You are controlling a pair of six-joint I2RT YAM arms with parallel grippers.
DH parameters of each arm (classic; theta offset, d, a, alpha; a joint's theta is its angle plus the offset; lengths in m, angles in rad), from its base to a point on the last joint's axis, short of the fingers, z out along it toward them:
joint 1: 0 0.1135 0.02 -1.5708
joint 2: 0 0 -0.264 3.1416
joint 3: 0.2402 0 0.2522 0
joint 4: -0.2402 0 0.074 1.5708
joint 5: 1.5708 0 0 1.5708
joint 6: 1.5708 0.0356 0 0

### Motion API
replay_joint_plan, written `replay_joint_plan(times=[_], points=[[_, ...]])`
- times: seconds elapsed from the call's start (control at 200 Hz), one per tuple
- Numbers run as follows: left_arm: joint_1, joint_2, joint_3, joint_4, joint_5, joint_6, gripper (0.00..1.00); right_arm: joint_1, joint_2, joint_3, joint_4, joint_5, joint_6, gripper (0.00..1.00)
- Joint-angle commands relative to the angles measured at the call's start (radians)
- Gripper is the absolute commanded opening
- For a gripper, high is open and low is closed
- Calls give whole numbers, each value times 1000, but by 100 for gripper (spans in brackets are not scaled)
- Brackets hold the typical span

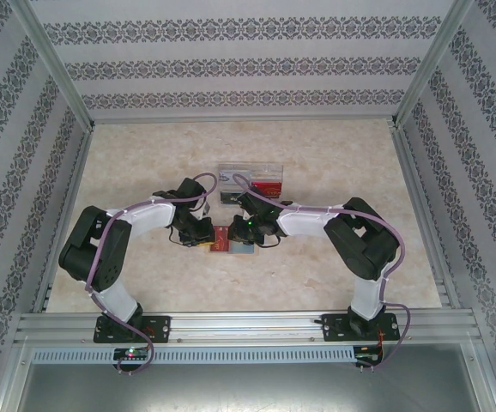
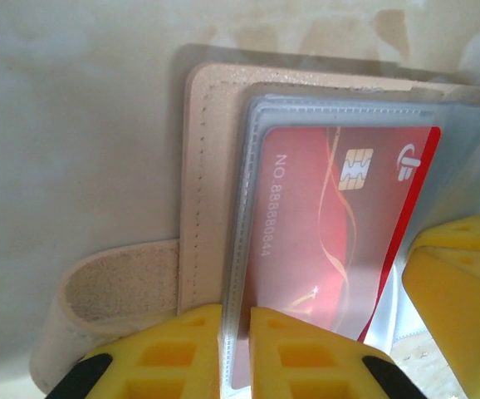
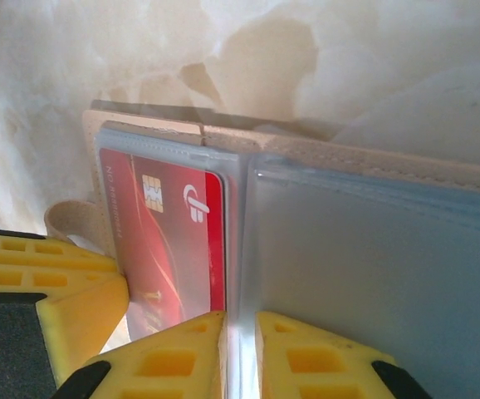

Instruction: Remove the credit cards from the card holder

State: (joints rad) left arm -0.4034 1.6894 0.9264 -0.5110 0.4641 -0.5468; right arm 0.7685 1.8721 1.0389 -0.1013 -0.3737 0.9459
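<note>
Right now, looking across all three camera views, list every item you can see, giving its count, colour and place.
card holder: one, tan outside with clear sleeves, lying open mid-table
credit card: one, red, inside a clear sleeve of the holder
plastic tray: one, clear, behind the holder, something red inside
table: one, pale marbled, under everything
left gripper: one, yellow, slightly open over a sleeve edge
right gripper: one, yellow, slightly open over a sleeve edge
</note>
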Motion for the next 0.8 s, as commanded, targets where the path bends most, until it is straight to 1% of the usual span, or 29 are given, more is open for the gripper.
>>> replay_joint_plan(times=[0.0, 0.29, 0.44, 0.754, 0.794], points=[[9, 25, -23, 11, 1, -5, 16, 5, 15, 20, 8, -15, 14, 19], [10, 28, -22, 12, 7, -6, 17, 15, -34, 27, -24, 31, -11, 22], [8, 36, -23, 17, 16, -5, 21, 17, -25, 29, -32, 35, -8, 23], [4, 33, -22, 16, 19, -5, 21, 19, -13, 15, -24, 34, 0, 23], [4, 33, -23, 17, 19, -5, 21, 18, -7, 11, -15, 27, 2, 22]])
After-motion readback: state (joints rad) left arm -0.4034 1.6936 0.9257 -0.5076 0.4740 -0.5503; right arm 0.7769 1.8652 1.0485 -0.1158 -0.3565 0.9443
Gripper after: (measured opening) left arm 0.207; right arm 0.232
